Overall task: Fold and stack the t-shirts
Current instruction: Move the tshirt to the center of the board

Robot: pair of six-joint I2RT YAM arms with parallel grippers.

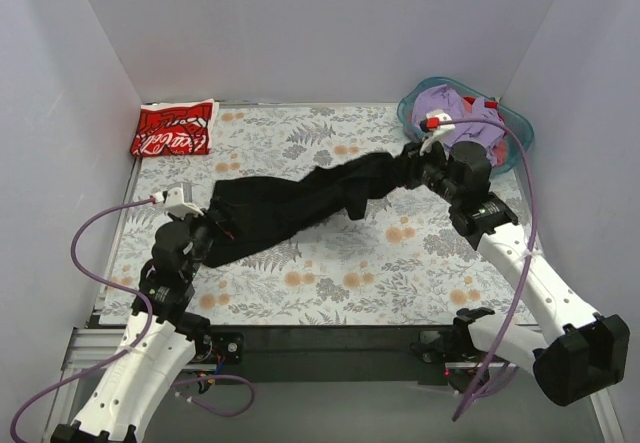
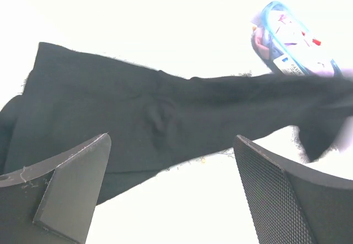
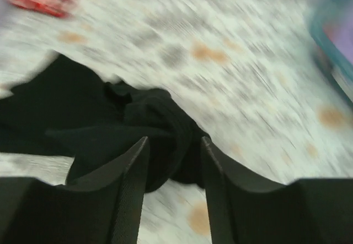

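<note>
Left gripper [image 2: 171, 142] hovers, jaws wide apart, right over one end of the black t-shirt [image 1: 300, 203]. Right gripper [image 3: 174, 140] partly apart, bunched far end between its tips. Red t-shirt [image 1: 173, 128] folded, well beyond left gripper.

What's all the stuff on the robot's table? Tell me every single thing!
black t-shirt: one, black, stretched across the middle of the table
red t-shirt: one, red with white lettering, folded, far left corner
basket: one, teal, far right corner
clothes: one heap, purple, in the basket
table cover: one, white floral, under everything
cables: two, purple, looping off the arms
left gripper: one, black, open, at the shirt's left end
right gripper: one, black, jaws parted around the shirt's bunched right end
</note>
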